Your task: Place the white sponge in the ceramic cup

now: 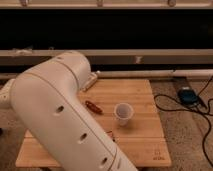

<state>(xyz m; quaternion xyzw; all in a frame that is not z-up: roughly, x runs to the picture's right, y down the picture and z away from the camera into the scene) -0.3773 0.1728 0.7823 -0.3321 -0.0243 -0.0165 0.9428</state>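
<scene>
Arm [60,120] fills our left half; gripper is out of view behind it, so we can't tell its opening or hold.
Packet [90,80] at table's [145,145] 11 o'clock, dark bar [93,106] mid-table, ceramic cup [123,112] upright at the bar's 3 o'clock; white sponge hidden from us.

So most of the shot is a big white plastic robot arm with round holes [60,120], bending across the left half and blocking a good chunk of the light wooden table [142,145]. The gripper is out of sight, somewhere behind the arm.

On the bare part of the table a small plain white ceramic cup [123,113] stands upright, mouth up. Left of it, apart, lies a slim reddish-brown oblong thing [93,106] (can't tell what it is). A whitish oblong packet with dark printing [90,81] pokes out by the elbow at the back edge.

On the speckled floor [190,145] to the right sit a blue box-shaped device [186,95] and black cables [202,111].
</scene>
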